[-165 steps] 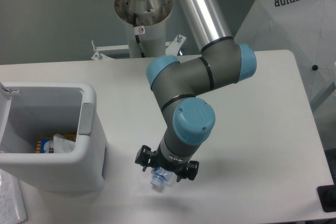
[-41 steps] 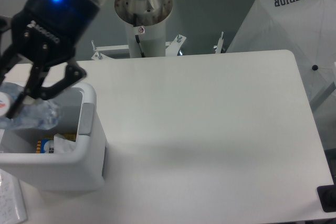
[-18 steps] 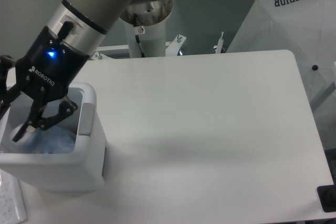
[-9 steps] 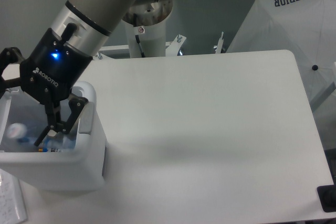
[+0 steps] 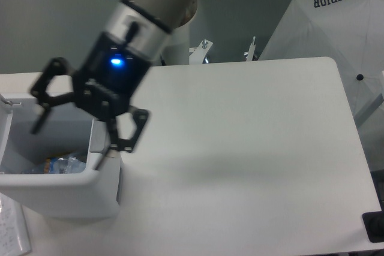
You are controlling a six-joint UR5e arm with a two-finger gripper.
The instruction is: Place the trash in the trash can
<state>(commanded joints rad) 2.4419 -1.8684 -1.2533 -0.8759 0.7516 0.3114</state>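
Camera view: at the near left of the worktop (image 5: 252, 148), the clear bottle (image 5: 63, 165) is seen lying inside the white trash can (image 5: 60, 193). Above the can's right rim, the gripper (image 5: 72, 129) is held with jaws spread wide, gripping nothing.

"superior" on white canopy (image 5: 336, 34), top right; nothing else legible

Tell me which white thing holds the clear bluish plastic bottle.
The boxy white plastic bin under the open gripper; the clear bluish bottle lies inside it, not on the white table.
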